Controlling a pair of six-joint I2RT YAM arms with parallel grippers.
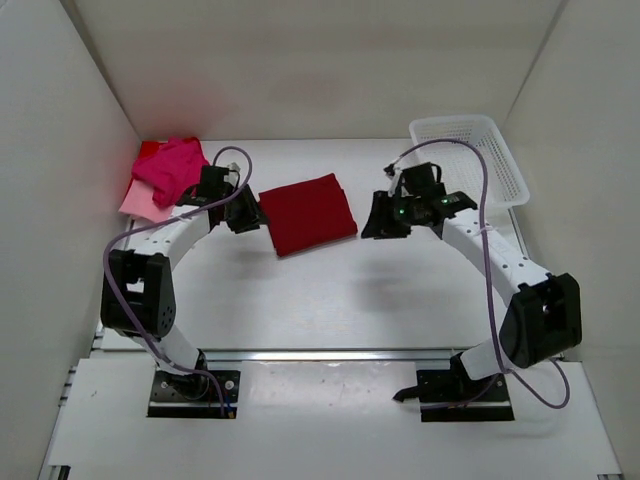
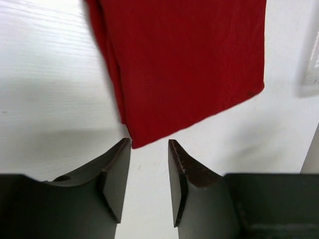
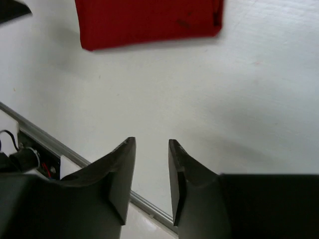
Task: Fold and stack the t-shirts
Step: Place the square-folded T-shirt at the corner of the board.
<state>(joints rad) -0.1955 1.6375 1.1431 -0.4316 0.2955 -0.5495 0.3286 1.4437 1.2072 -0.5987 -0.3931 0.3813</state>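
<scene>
From above you see the folded crimson t-shirt [image 1: 308, 212] on the table [image 1: 300, 300] between the left gripper [image 1: 252, 215] and right gripper [image 1: 372, 225]; the left wrist shows fingers [image 2: 117, 174] parted, empty, just short of its corner; the right wrist shows them parted too, shirt well apart.

I logged both arms reaching inward; left end effector [image 2: 149, 143] and right end effector [image 3: 152, 142] each stood with jaws slightly parted.
</scene>
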